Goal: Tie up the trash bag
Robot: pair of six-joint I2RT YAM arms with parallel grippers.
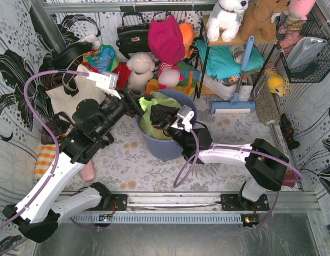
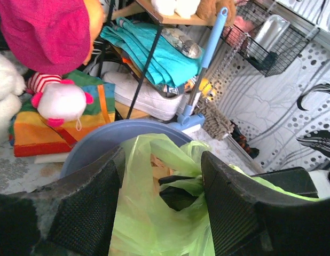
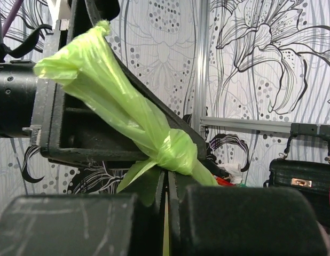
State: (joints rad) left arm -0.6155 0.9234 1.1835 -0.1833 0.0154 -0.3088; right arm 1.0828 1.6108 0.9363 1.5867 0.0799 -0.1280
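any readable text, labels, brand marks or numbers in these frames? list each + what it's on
No text is readable in any view.
Trash bag: plain green, no print.
Black handbag: gold clasp only, no lettering legible.
Blue bin: no label visible.
Small board on the front rail: too small to read.

The trash bag (image 2: pixel 149 213) is translucent lime-green, the bin (image 1: pixel 162 148) blue-grey, the hat (image 1: pixel 165 38) at 12 o'clock magenta, the handbag (image 1: pixel 132 36) beside it black, and the wallpaper (image 1: pixel 15 64) white with black flowers and dots.
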